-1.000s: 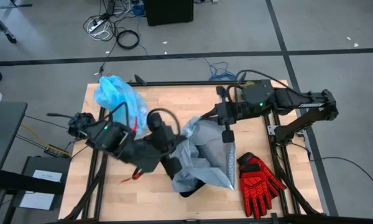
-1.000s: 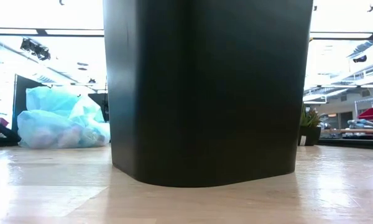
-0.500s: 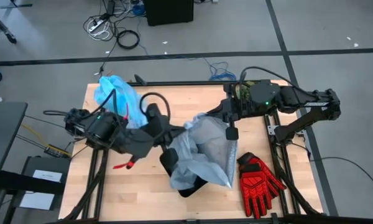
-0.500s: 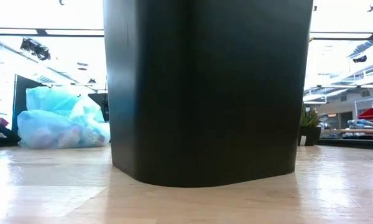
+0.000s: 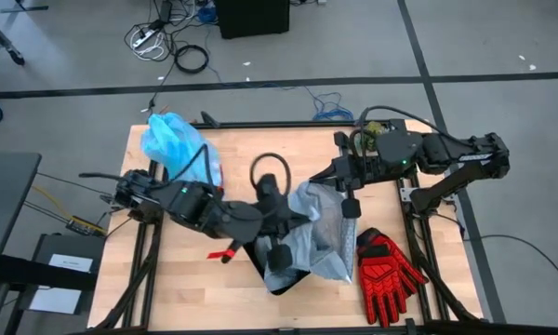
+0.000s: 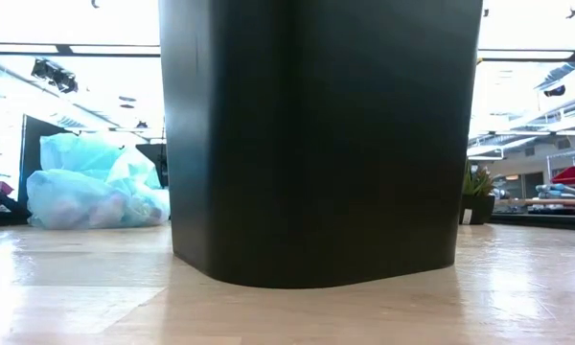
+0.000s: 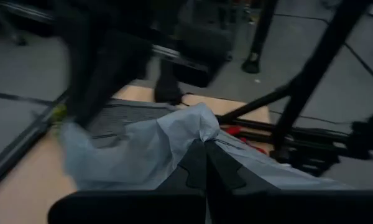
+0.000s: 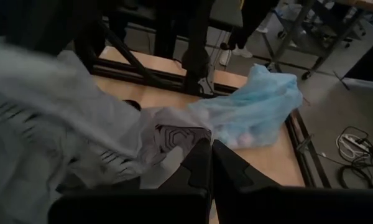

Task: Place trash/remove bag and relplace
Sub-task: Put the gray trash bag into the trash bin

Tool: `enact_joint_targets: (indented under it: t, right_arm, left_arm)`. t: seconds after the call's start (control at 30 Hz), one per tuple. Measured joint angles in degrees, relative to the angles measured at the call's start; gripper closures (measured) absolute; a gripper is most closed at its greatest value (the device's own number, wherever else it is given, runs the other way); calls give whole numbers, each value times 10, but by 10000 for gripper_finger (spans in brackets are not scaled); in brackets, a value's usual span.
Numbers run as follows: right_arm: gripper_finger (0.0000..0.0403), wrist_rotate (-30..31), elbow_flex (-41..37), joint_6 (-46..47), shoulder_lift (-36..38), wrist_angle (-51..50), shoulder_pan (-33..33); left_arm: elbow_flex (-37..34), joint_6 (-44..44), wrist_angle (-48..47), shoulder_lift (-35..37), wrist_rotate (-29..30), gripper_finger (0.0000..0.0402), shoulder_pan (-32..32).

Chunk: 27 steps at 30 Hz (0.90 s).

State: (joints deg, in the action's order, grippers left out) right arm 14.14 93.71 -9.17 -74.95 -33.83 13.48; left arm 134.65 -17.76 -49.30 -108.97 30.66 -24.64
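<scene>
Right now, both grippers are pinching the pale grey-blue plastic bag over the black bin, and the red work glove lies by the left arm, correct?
Not quite: the red work glove lies by the right arm, as the high view shows. Both the left gripper and right gripper pinch the pale grey-blue plastic bag over the black bin.

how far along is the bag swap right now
Partly done: the full cyan bag, paper wads showing through it, sits off at the table's far left corner, out of the black bin. In hand: the left gripper and right gripper are each shut on the grey-blue replacement bag, draped over the bin. Left: opening it and seating it around the rim.
</scene>
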Motion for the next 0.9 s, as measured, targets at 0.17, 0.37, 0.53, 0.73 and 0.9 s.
enact_joint_targets:
  t: [0.17, 0.37, 0.53, 0.73, 0.9]
  right_arm:
    - [403, 0, 0, 1, 1, -6, 11]
    - [403, 15, 0, 3, 4, -10, 26]
    - [403, 18, 0, 3, 7, -12, 31]
    - [403, 18, 0, 7, 13, -21, 31]
    - [403, 19, 0, 6, 13, -23, 31]
  left_arm:
    - [0, 36, 64, -25, -46, 401, 7]
    - [0, 71, 134, -49, -125, 401, 15]
    - [0, 113, 174, -50, -168, 401, 14]
    - [0, 54, 68, -48, -121, 401, 10]
    - [0, 13, -17, -21, -90, 401, 0]
